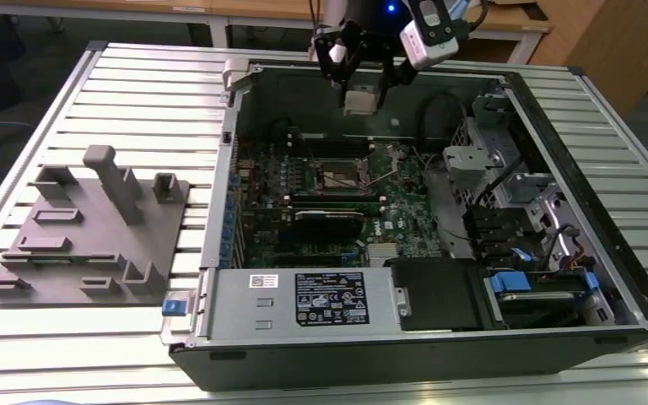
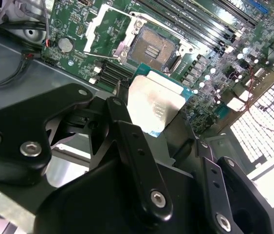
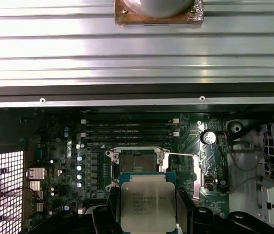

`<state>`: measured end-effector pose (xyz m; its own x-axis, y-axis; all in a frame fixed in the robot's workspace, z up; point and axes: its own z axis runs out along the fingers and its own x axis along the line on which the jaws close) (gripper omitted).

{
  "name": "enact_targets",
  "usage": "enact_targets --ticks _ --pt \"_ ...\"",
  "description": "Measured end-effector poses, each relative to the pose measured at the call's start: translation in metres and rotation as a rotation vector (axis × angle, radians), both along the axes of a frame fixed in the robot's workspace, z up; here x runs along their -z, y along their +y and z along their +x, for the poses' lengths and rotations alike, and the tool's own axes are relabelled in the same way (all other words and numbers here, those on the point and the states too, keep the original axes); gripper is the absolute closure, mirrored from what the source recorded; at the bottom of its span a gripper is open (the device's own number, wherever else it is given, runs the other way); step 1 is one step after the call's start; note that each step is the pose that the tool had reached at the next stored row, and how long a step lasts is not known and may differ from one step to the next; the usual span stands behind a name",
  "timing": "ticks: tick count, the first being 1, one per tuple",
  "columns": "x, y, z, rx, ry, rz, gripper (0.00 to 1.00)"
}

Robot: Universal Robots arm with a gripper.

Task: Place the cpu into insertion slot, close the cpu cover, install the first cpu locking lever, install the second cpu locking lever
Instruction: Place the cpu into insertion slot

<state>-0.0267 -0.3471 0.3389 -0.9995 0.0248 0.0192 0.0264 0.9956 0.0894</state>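
**CPU held in the pincer above the open socket**

In the exterior view the pincer (image 1: 359,88) hangs over the far side of the open computer case (image 1: 414,364), which lies on the slatted metal counter (image 1: 132,93). Its black fingers (image 2: 127,134) are closed part-way onto the cpu (image 1: 359,104), pressing on two opposite edges. Both wrist views show the chip's dull silver top facing the cameras, with a green rim around it.

The cpu is in the air, well apart from the green board. The insertion slot (image 1: 344,175) lies below it and nearer, around the middle of the board. The slot is bare, and its dark contact field shows inside a silvery rim in the second wrist view (image 2: 152,48).

The cpu cover (image 2: 96,23) appears to be swung open beside the slot, with green board showing through its window, though the angle makes this hard to confirm.

Long black memory slots (image 3: 129,129) run just beyond the socket's far side.

A grey labelled power-supply box (image 1: 301,295) fills the near corner of the case. A grey fixture plate (image 1: 88,253) rests on the counter at the exterior view's left.
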Motion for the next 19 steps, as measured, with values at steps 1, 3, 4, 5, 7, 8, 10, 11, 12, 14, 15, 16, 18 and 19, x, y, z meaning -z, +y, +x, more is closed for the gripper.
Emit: enact_targets --ticks 1,3,4,5,7,8,10,11,12,14,15,16,18,19 --pt "0.0003 0.0 0.0 0.0 0.0001 -0.0002 0.46" --pt "0.0003 0.0 0.0 0.0 0.0002 -0.0003 0.46" --pt "0.0004 0.0 0.0 0.0 0.0002 -0.0003 0.46" --pt "0.0005 0.0 0.0 0.0 0.0001 -0.0001 0.46" --pt "0.0009 0.0 0.0 0.0 0.0 0.0 0.46" --pt "0.0014 0.0 0.0 0.0 0.0 0.0002 0.46" --pt "0.0025 0.0 0.0 0.0 0.0 0.0 0.46" --pt "0.003 0.0 0.0 0.0 0.0001 -0.0001 0.46" --pt "0.0031 0.0 0.0 0.0 0.0001 -0.0002 0.46" --pt "0.0034 0.0 0.0 0.0 0.0001 -0.0002 0.46" --pt "0.0034 0.0 0.0 0.0 0.0001 -0.0001 0.46" --pt "0.0035 0.0 0.0 0.0 0.0 -0.0001 0.46" --pt "0.0044 0.0 0.0 0.0 -0.0001 0.0003 0.46" --pt "0.0051 0.0 0.0 0.0 -0.0001 0.0002 0.46"
